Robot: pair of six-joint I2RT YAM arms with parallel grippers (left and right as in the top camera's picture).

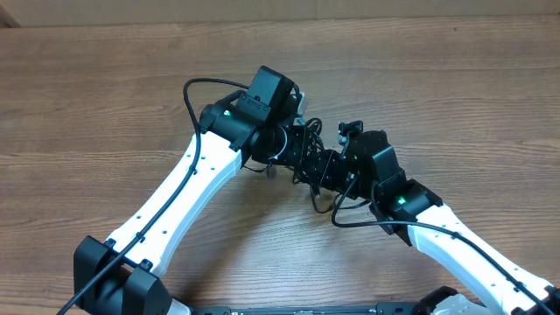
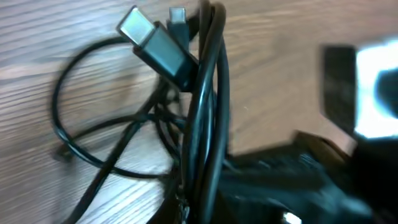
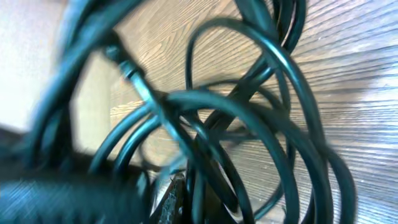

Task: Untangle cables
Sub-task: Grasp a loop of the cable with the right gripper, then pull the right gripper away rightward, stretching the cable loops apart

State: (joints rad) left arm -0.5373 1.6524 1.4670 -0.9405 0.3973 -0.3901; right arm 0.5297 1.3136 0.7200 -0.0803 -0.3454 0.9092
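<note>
The cables hang in a tangled black knot above the centre of the wooden table, between the left gripper and the right gripper. Both grippers' fingers are together. Whether either pinches a strand is unclear. In the left wrist view, a flat plug sits at upper left.

Brown wood-grain table spans overhead view, w/ lighter beige strip along far edge.

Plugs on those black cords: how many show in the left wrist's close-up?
2. A large silver-tipped plug lies upper left of centre; a smaller plug pokes up just right of it at the top edge. More may be hidden in the tangled cables.
</note>
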